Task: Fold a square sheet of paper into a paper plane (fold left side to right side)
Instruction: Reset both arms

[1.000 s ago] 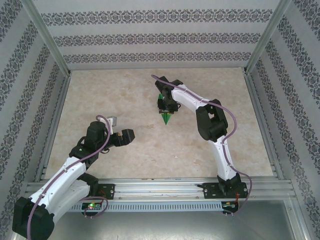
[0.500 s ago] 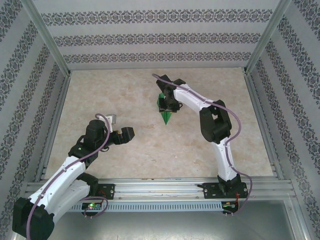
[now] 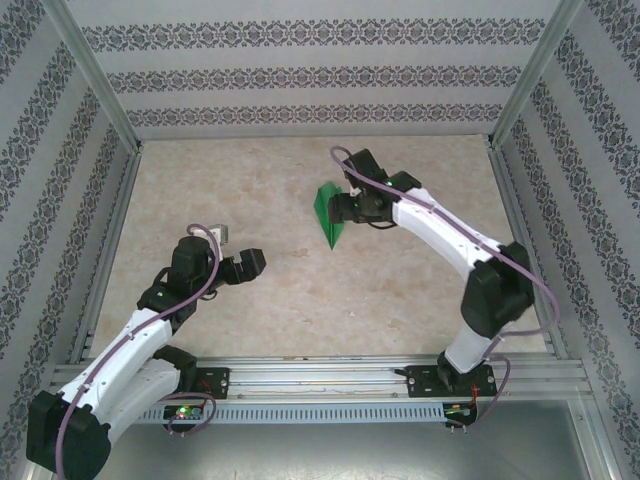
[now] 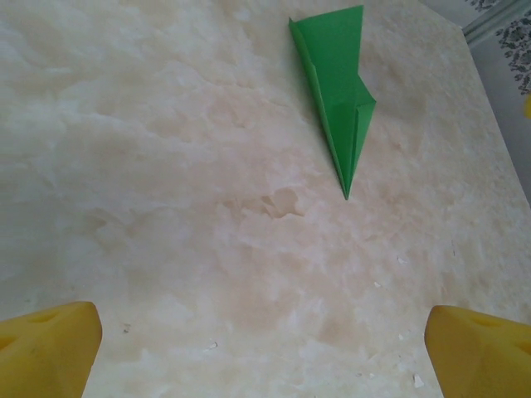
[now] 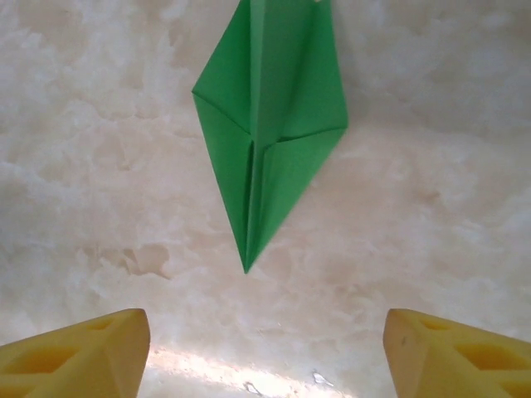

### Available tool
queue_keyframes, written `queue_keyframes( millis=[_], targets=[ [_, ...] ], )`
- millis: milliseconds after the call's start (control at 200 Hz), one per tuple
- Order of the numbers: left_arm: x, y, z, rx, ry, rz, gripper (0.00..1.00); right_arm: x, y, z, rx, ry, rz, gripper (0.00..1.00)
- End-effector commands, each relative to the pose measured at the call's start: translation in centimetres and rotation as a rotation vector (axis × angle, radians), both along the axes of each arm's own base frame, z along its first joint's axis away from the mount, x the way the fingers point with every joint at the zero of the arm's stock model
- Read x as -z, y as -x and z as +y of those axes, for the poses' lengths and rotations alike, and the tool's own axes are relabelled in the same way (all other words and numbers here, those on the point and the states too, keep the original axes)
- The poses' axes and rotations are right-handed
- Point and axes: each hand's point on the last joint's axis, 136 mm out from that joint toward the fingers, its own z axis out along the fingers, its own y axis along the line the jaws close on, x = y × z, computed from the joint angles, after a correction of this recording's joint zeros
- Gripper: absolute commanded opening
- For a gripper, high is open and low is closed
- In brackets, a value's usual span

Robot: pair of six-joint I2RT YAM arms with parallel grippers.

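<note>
**Plane's done and lying free, both grippers spread**

The right gripper [image 5: 264,355] has its yellow fingers [image 5: 79,348] wide apart with nothing between them. It hovers just beside the paper plane [image 5: 270,124], whose pointed tip is the part nearest those fingers. My guess is the jaws stand wide so the dart lies free and doesn't get dragged.

The left gripper [image 4: 261,355] is spread and empty too, parked well apart, probably so it's out of the way.

There's no tray or box here. The plane lies flat, straight on the marbled table [image 3: 230,190], roughly mid-table. The folding looks finished to me.
</note>
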Motion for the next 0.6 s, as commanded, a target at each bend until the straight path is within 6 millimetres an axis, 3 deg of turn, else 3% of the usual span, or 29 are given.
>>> queue_keyframes(
  millis=[0, 145, 405, 595],
  targets=[
    [-1.7, -1.5, 1.0, -0.061, -0.01, -0.052, 1.0, -2.4, 0.4, -1.2, -0.044, 0.062, -0.137, 0.82],
    [-2.5, -2.0, 1.3, -0.066, -0.034, -0.077, 1.0, -4.5, 2.4, -3.2, -0.077, 0.132, -0.242, 0.98],
    [-3.8, -2.8, 2.2, -0.102, -0.046, -0.123, 1.0, -6.6, 4.6, -7.4, -0.023, 0.115, -0.44, 0.98],
    [-4.9, -2.9, 2.7, -0.105, -0.079, -0.149, 1.0, -6.4, 5.8, -12.0, 0.119, 0.112, -0.543, 0.98]
  ],
)
